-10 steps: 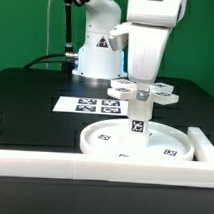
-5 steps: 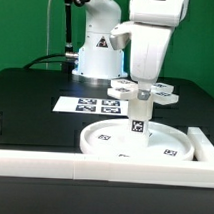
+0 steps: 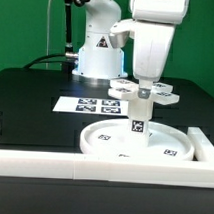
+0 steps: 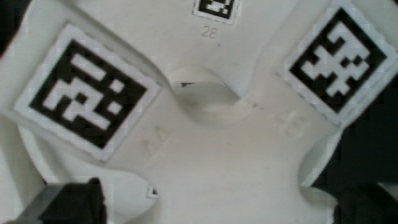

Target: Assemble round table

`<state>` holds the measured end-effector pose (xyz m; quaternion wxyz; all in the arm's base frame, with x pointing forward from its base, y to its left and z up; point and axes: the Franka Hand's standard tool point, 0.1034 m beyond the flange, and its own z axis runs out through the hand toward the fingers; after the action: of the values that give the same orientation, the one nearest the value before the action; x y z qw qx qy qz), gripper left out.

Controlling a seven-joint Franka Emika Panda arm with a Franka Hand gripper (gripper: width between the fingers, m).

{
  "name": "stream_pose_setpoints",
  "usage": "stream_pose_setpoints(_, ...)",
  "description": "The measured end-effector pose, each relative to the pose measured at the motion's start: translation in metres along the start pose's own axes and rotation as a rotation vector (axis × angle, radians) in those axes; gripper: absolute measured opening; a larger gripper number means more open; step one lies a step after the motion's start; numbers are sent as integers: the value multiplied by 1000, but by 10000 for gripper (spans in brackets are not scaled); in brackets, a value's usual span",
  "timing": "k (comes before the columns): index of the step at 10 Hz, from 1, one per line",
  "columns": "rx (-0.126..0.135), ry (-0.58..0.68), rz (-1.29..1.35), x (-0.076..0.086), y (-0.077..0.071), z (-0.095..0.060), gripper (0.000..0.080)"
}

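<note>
The jaws stand wide apart and hold nothing. The gripper (image 3: pixel 144 84) hangs right of centre in the exterior view, straight above the cross-shaped piece (image 3: pixel 142 89), which lies flat on top of the leg (image 3: pixel 139 118).

That is the relation the next move turns on: the piece lies between the jaws, its flat face turned up, and the leg's long axis runs vertically under it, in line with the gripper's own axis. No further descent looks needed, as the jaws already flank the piece.

The wrist view looks down on the cross-shaped piece (image 4: pixel 214 100) from very close, its tagged arms spreading away from a rounded notch (image 4: pixel 210 92) at mid-frame.

The leg stands upright at the middle of the round disc (image 3: pixel 114 145), which sits rim up on the black bench (image 3: pixel 35 93) in the lower middle of the frame. Behind the disc, the marker board (image 3: pixel 80 105) lies flat. White border rails (image 3: pixel 103 167) run along the lower edge and lower right.
</note>
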<state>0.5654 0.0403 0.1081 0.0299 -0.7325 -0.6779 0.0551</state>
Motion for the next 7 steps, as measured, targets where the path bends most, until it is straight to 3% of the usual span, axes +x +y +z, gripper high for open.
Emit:
stream_pose_setpoints(2,-1,-14,-152,-1,0,0,649)
stream_pose_setpoints(7,3,-18,-106,-2,0,3,649)
